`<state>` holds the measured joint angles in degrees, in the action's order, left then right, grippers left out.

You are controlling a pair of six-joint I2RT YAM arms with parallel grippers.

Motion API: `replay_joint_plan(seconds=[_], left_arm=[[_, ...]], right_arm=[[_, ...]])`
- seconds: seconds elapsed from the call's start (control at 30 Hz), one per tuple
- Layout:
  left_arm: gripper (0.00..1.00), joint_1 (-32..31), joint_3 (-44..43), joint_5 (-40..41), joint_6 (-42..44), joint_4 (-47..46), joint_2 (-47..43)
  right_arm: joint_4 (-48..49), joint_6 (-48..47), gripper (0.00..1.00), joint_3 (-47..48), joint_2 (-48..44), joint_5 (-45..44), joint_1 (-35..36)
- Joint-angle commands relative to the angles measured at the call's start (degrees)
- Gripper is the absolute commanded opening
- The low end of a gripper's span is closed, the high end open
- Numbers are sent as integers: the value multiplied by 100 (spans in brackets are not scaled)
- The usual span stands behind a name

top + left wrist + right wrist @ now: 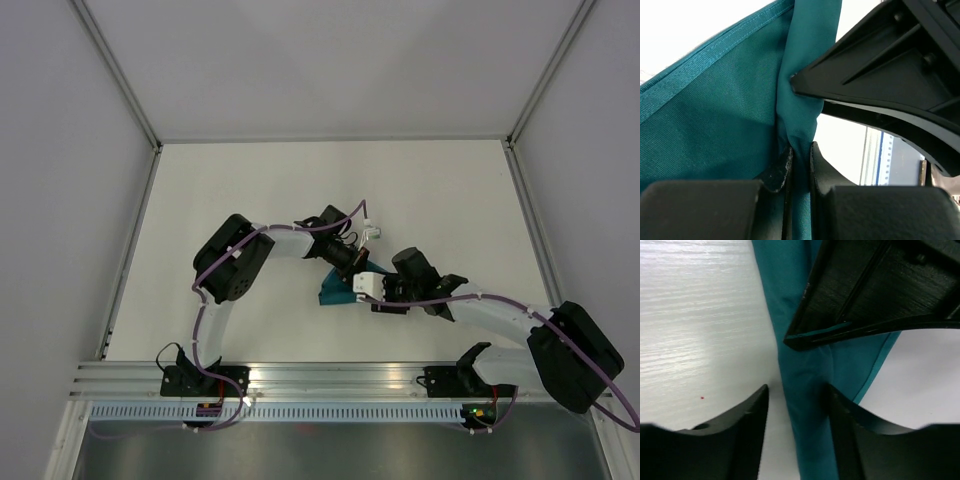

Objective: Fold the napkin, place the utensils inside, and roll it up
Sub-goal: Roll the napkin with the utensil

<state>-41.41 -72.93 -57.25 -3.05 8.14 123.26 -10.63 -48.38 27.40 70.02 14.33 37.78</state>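
**A:** The napkin (335,290) is in the near half of the table (250,190), right between the two tools. It's gathered into a narrow teal ridge, not lying flat.

**B:** That's my worry. The left gripper (799,156) is clamped tight on a thin pinch of that ridge. If it pulls with the cloth bunched like this, I'd expect a crooked fold, or the slick fabric sliding free.

**A:** And the right gripper (797,390)?

**B:** Jaws spread, with the cloth strip running between them. One finger is brushing it, but nothing is gripped. The two tools are almost touching, so if it closes carelessly it could nip the other tool's finger.

**A:** Poses?

**B:** The left arm is elbowed out, reaching in from the left. The right arm stretches low across from the right to meet it over the cloth. There are no utensils in any view.
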Motion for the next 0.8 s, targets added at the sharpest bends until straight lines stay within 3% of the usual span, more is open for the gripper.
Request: replay_joint_plan(seconds=[0.0, 0.07, 0.13, 0.2, 0.27, 0.37, 0.47, 0.77], left_arm=[[2, -16, 226, 1006, 199, 943, 532], [2, -16, 200, 1023, 217, 987, 541], [3, 1, 182, 1049, 217, 1005, 506], [6, 27, 147, 1102, 191, 996, 462], [15, 62, 121, 1181, 129, 962, 322], [28, 141, 182, 1391, -2, 742, -47], [33, 282, 243, 1716, -195, 479, -477], [40, 537, 999, 3315, -890, -787, -2129]], right_arm=[[298, -57, 51, -77, 179, -316, 45], [290, -101, 35, -94, 266, -360, 45], [237, -110, 29, -77, 319, -396, 45], [54, -136, 15, 2, 442, -387, 45], [-70, -163, 5, 55, 574, -343, 45], [-499, -224, 0, 265, 776, -185, 28], [-973, -260, 0, 494, 1039, 113, -51], [-2407, -865, 0, 1724, 2199, 1194, -868]])
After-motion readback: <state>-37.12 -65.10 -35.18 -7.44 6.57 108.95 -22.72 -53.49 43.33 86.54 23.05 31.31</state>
